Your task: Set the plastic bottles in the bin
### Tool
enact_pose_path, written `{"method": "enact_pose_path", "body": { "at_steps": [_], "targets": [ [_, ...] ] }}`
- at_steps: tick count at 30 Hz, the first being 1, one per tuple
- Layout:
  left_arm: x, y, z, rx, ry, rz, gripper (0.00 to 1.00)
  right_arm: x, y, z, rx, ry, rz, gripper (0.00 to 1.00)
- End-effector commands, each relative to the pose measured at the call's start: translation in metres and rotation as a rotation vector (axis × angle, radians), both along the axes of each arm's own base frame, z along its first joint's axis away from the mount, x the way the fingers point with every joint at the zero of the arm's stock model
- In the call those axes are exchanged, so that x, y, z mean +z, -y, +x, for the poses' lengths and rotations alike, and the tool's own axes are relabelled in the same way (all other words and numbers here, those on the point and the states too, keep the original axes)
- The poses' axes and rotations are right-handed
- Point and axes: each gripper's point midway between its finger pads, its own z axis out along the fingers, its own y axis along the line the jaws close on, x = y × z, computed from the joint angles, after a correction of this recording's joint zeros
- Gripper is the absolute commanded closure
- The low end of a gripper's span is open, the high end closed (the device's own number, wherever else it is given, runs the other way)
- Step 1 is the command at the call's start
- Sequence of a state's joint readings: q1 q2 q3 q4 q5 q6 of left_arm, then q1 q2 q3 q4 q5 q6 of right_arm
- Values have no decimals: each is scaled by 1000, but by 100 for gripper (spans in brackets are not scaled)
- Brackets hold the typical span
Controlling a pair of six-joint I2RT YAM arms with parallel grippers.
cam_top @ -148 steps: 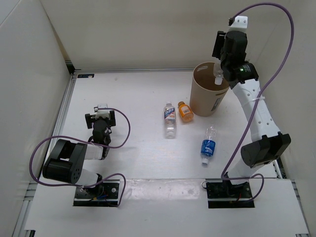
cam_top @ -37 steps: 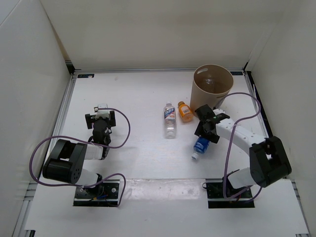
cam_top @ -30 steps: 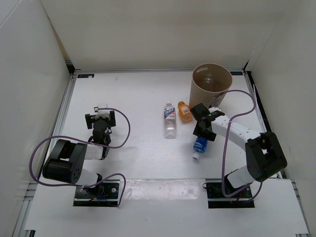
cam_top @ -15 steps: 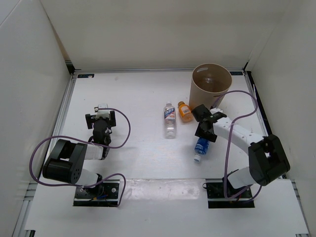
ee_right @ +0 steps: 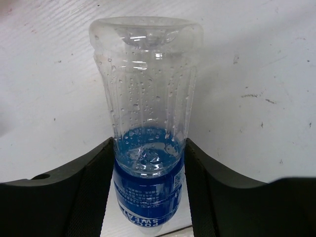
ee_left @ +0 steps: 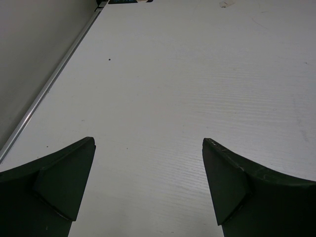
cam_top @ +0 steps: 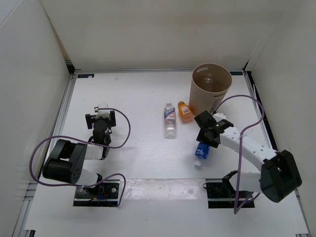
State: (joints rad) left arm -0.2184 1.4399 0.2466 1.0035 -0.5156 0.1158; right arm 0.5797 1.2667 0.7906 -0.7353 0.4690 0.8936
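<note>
Tan bin (cam_top: 201,102) upright, orange bottle (cam_top: 185,112) and white-labelled bottle (cam_top: 170,120) lying nearby, blue-labelled bottle (cam_top: 201,153) clamped in right pincer (cam_top: 205,139)

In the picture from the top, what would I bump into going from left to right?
Left arm → clear bottle with the white-and-blue label → orange bottle → tan bin.

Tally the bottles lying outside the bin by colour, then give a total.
Blue-label bottle: 1
White-and-blue-label bottle: 1
Orange bottle: 1
Total: 3
</note>
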Motion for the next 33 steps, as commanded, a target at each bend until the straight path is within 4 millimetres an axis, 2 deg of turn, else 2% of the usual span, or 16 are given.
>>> {"method": "enact_pose_path", "body": {
  "at_steps": [1,7,9,16,18,19,21,22,24,25,27,28,30,31,32,33],
  "targets": [
    [14,1,4,5,47,-11,0,14,7,-6,-30,42,-2,100],
    [14,2,5,4,47,-11,0,53,16,-5,-33,154,44,100],
    [14,1,4,7,47,-11,0,76,19,-5,-36,226,83,100],
    [14,1,4,6,47,-7,0,130,32,-4,-20,404,145,100],
    [14,2,4,6,48,-8,0,154,37,-1,-9,479,159,100],
    [13,2,4,7,47,-9,0,177,40,2,-15,538,173,100],
    [14,1,4,8,49,-8,0,192,46,6,-21,575,173,100],
    [14,2,4,5,48,-10,0,219,53,13,-46,638,183,100],
    [14,0,4,11,47,-7,0,233,53,19,-38,659,205,100],
    [14,2,4,6,49,-9,0,256,59,30,-51,704,218,100],
    [13,1,4,8,44,-6,0,282,52,36,-16,744,278,100],
    [14,1,4,9,49,-8,0,286,57,48,-37,744,294,100],
    [13,2,4,6,46,-6,0,323,56,55,-29,830,332,100],
    [12,2,4,6,43,-6,0,327,53,68,-28,833,343,100],
    [13,2,4,6,45,-7,0,351,52,69,-19,890,349,100],
    [14,2,4,7,50,-10,0,355,56,79,-53,906,315,100]
  ]
}}
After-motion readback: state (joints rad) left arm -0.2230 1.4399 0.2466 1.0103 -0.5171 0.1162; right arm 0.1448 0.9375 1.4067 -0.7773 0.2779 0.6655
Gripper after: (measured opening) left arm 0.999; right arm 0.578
